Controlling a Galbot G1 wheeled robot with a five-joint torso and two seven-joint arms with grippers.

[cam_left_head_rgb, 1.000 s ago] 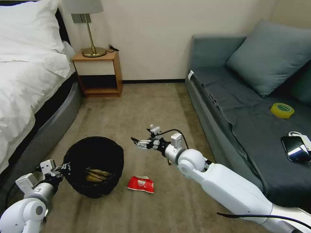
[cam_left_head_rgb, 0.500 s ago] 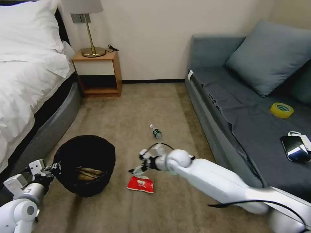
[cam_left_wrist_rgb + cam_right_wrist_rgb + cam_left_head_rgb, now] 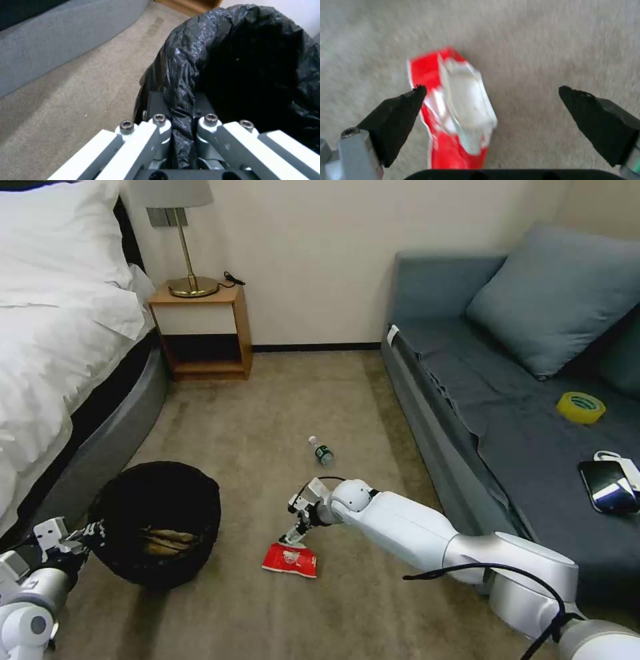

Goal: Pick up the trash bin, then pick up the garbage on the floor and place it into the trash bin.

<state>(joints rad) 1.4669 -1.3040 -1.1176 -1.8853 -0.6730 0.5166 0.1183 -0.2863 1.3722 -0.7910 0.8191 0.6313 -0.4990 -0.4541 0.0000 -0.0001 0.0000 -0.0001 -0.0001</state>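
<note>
On a beige carpet between a bed and a grey sofa, the left gripper [image 3: 182, 125] pinches the bagged rim of the trash bin [image 3: 155, 530], holding it low beside the bed; tan scraps lie inside, hard to make out. The right gripper [image 3: 292, 535] points down just above a red snack packet [image 3: 289, 560] on the floor, its black fingers [image 3: 398, 117] spread wide either side of the blurred packet. A small bottle [image 3: 322, 451] lies farther off on the carpet.
</note>
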